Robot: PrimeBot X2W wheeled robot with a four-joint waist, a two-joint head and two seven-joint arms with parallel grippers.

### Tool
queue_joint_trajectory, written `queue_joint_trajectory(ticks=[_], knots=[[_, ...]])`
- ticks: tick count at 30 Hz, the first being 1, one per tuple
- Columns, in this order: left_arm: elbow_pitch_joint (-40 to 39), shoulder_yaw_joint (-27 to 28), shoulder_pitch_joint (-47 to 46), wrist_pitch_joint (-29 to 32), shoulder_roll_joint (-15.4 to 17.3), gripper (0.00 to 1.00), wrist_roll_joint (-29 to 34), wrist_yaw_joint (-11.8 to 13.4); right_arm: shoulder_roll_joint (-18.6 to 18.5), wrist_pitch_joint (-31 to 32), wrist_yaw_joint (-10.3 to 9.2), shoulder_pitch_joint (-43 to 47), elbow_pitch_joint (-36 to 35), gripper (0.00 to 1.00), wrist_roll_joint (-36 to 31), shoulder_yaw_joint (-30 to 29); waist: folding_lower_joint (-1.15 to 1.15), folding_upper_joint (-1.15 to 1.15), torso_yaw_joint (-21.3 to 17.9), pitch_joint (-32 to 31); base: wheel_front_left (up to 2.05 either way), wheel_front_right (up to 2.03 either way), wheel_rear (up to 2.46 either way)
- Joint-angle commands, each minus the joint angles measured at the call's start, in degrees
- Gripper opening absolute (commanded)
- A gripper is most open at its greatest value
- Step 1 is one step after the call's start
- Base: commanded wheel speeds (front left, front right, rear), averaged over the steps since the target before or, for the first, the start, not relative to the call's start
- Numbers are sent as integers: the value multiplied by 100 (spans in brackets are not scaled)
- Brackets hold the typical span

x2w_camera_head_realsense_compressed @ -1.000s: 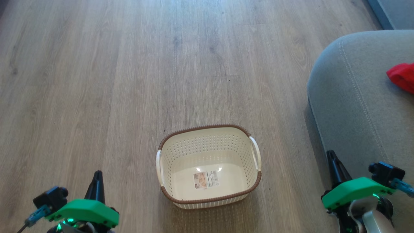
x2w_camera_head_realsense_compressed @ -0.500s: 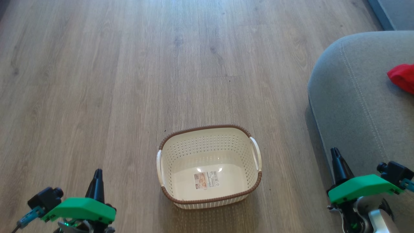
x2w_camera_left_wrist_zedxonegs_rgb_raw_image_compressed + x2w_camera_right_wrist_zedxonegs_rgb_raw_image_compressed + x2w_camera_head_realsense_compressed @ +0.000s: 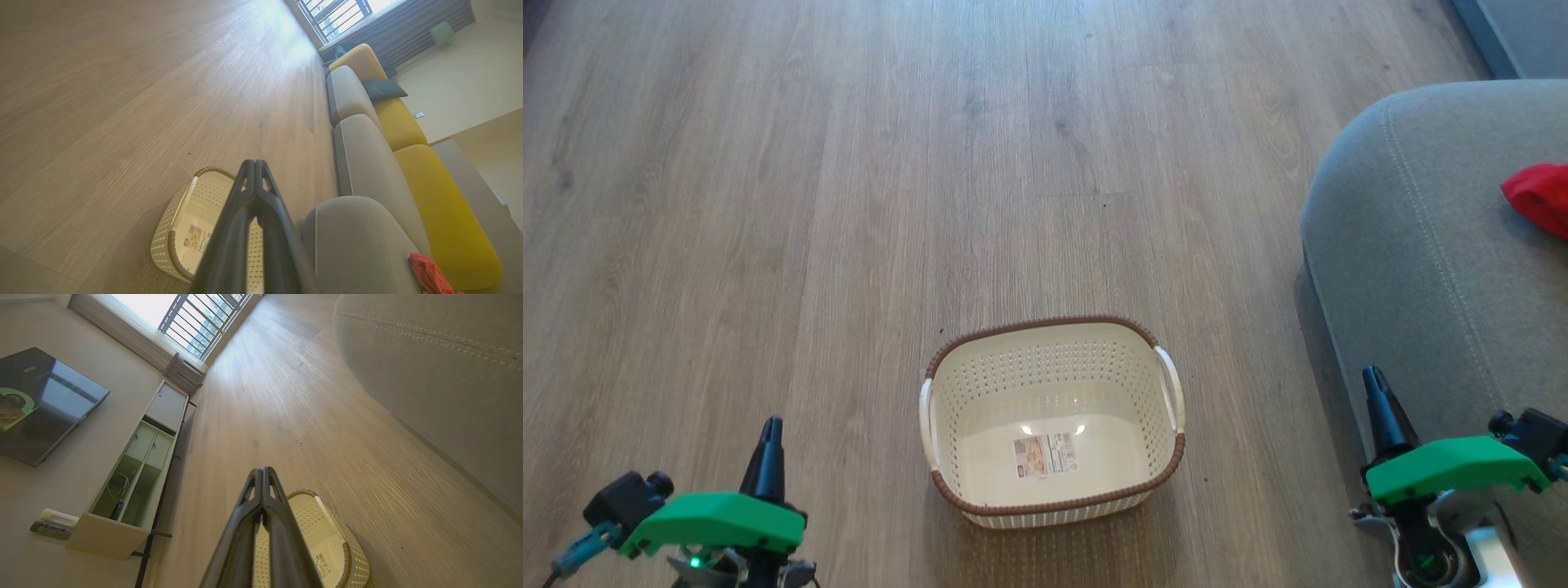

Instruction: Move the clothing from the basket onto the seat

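Left claw (image 3: 771, 426), right claw (image 3: 1374, 377): dark tapered fingers (image 3: 766, 474), green housings (image 3: 719, 521), black wrist cameras (image 3: 625, 500).

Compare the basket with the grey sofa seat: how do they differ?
The basket is cream perforated plastic with a brown rim; the seat is grey stitched fabric. The basket is far smaller than the seat. The basket is empty; the seat carries a red garment. Both have rounded corners.
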Motion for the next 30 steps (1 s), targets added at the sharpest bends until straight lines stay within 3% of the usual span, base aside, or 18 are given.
queue_joint_trajectory(ticks=[1,30], knots=[[-229,132,-309,44,62,0,-169,-36,11,34,0,-160,-249,0,172,14,0,0,2,-1,0,0,0],[-430,192,-373,522,81,0,-2070,-148,115,517,0,-128,-582,0,2017,-194,0,0,37,-23,0,0,0]])
